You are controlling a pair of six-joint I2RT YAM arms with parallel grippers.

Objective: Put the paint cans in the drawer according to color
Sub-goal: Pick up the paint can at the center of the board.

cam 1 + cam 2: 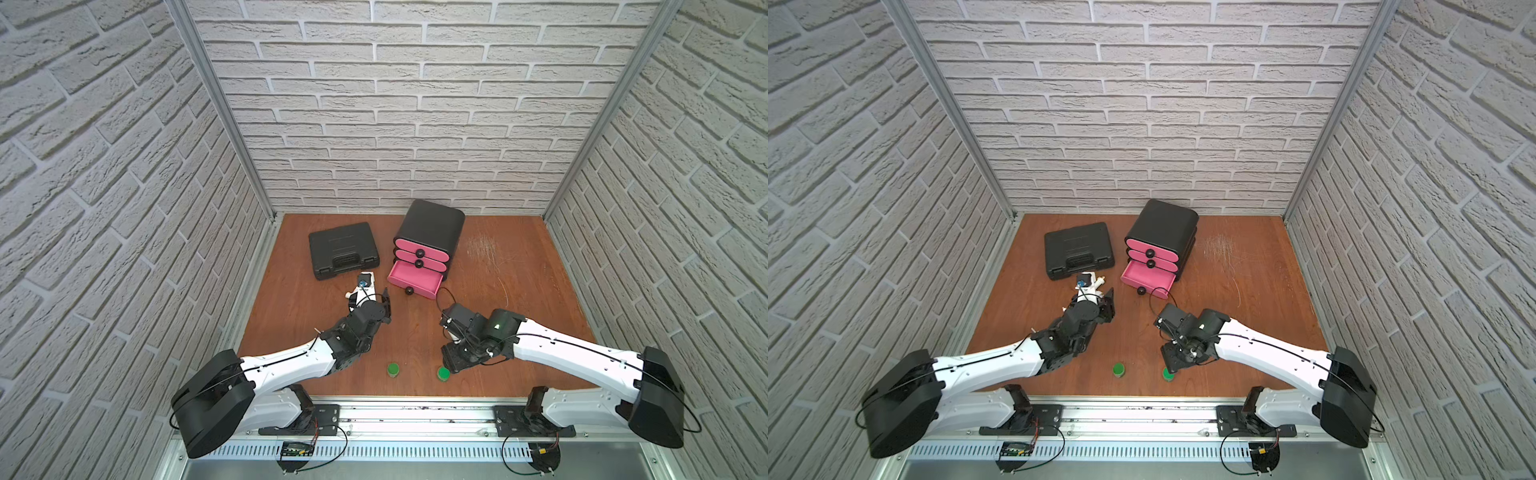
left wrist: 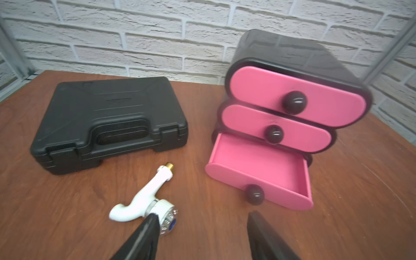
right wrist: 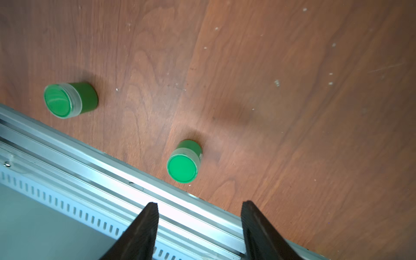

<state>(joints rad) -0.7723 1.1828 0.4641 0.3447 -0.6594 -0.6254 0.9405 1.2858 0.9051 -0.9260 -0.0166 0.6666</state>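
Left side of table [image 1: 519, 266]: black case [image 1: 344, 249], shut, lying flat. Embossed mark on its lid, too blurred to read.

Just in front of it: white pipe fitting [image 2: 144, 195] on its side, brass thread pointing toward the case.

Left gripper [image 2: 203, 216]: jaws spread, nothing between them. One finger overlaps the fitting's metal head; contact cannot be told. It faces the drawer unit [image 1: 430, 232].

Centre: top two drawers shut. Bottom drawer [image 2: 247, 177] pulled out, pink, empty.

Front edge, by the metal rail [image 3: 90, 157]: left green can [image 1: 392, 369] and right green can [image 1: 443, 374], both upright, lids up, well apart from the drawer. No other lid colours in view.

Right gripper [image 3: 200, 204]: jaws spread, empty, hanging over the table. The right green can [image 3: 183, 164] stands just ahead of the fingertips, a little toward one finger. Its long axis is vertical, so a side pinch looks right. The right arm is clearly nearer to it. The left green can [image 3: 67, 100] sits farther off to the side.

Small sticker on the right green can's wall, unreadable.
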